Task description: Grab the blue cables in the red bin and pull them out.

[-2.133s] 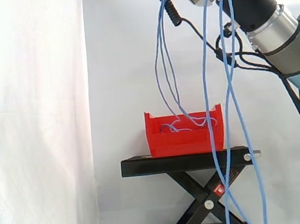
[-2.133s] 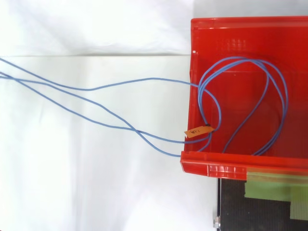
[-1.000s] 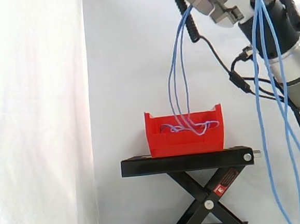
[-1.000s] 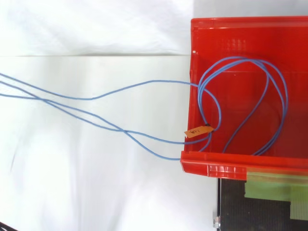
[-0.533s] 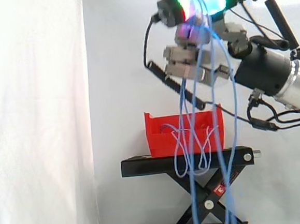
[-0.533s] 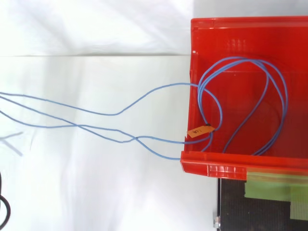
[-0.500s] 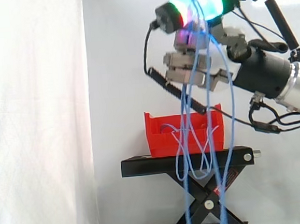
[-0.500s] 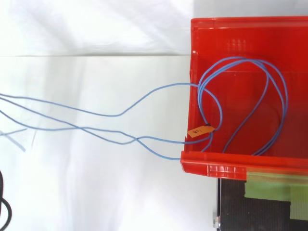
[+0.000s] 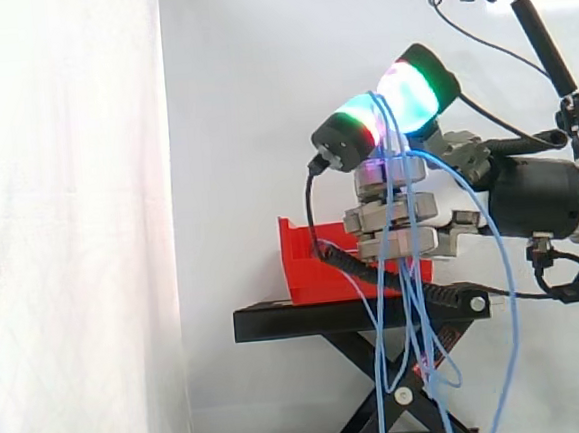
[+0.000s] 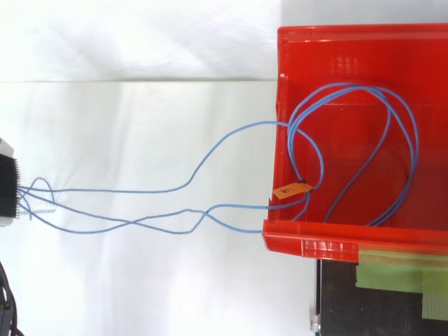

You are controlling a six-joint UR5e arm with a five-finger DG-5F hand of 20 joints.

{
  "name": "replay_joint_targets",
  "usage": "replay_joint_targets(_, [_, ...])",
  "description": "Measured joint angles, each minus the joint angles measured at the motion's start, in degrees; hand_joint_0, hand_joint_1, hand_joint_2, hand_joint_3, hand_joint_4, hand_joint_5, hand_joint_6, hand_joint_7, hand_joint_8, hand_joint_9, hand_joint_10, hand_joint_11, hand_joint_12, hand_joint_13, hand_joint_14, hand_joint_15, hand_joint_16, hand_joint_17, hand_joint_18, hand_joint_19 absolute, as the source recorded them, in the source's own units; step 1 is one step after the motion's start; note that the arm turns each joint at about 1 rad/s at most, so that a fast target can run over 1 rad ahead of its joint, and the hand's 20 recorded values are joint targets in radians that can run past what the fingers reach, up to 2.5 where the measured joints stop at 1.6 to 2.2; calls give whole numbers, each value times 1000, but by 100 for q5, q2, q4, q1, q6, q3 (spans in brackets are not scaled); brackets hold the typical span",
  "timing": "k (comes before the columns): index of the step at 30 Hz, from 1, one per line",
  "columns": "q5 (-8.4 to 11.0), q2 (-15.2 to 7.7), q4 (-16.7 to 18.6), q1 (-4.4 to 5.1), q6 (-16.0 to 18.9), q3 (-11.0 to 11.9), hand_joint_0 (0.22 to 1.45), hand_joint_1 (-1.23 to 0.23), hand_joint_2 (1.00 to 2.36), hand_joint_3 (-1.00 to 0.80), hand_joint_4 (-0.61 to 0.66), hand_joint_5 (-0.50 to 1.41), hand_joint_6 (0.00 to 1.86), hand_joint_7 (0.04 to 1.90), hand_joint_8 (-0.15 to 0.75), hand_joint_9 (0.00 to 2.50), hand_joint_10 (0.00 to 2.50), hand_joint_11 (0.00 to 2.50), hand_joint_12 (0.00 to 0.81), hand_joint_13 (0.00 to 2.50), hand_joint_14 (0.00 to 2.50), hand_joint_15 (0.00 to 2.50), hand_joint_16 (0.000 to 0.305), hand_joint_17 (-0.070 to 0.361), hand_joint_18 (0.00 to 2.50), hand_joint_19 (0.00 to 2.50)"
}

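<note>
The red bin (image 10: 308, 241) still holds loops of the blue cables (image 10: 140, 190), which carry an orange tag (image 10: 288, 190) near the left wall. Three strands leave over that wall and run slack to my hand (image 10: 7, 185) at the view's left edge. In the side view my hand (image 9: 410, 217) hovers in front of the red bin (image 9: 299, 271) at about its height. Its gray fingertips (image 9: 348, 132) point to the left. The cables pass between the fingers and hang in long loops below the stand top. The hand hides the bin's right half.
The bin sits on a black scissor stand (image 9: 278, 323) in front of a white curtain. A strip of green tape (image 10: 399, 269) lies on the stand beside the bin. A thin black pole with a clamp (image 9: 547, 46) stands at the upper right.
My hand has come down from high above the bin to bin level and entered the top view at the left. The cables, slack before, now sag more; the loops in the bin lie unchanged.
</note>
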Motion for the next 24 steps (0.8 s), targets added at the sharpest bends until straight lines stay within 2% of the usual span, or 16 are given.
replay_joint_targets(4, [-195, 0, -40, -18, -88, 0, 830, -940, 1000, -1000, 69, 931, 14, 697, 173, 1252, 133, 1733, 308, 846, 2251, 1213, 40, 89, 1088, 1649])
replay_joint_targets(7, [-267, -1, -46, -27, -138, -1, 810, -924, 1000, -1000, 77, 917, 15, 684, 181, 1248, 92, 1740, 308, 851, 2171, 1206, 41, 91, 1074, 1633])
replay_joint_targets(24, [-381, -1, -91, -37, -330, -4, 744, -817, 1000, -1000, 90, 938, 15, 667, 192, 1267, 27, 1707, 320, 904, 2028, 1177, 45, 101, 1073, 1593])
